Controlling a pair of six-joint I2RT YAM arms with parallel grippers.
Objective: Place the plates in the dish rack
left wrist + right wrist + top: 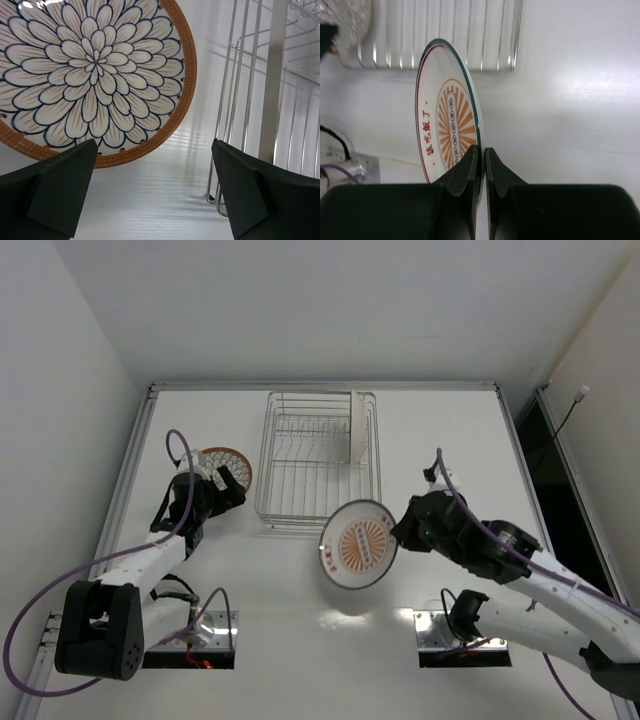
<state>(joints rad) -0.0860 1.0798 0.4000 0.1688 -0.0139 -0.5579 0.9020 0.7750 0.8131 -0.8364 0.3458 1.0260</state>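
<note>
The dish rack [300, 490] stands at the middle back of the table. One plate [355, 426] stands on edge in its right side, white underside showing. A small orange-rimmed plate with a flower pattern [230, 457] lies flat on the table left of the rack, and it also shows in the left wrist view [90, 70]. My left gripper [224, 484] is open and empty just near of that plate, its jaws [155, 187] spread over bare table between plate and rack. My right gripper [398, 531] is shut on the rim of the large white plate with the orange medallion [358, 544], held tilted on edge in the air near the rack's front right corner. The grip on its rim [483, 155] and the plate [447, 125] show in the right wrist view.
The rack's wire side [240, 100] rises close to my left gripper's right finger [250, 195]. Raised rails run along the table's left [135, 470] and right [515, 450] edges. Two metal base plates [460, 632] sit at the near edge.
</note>
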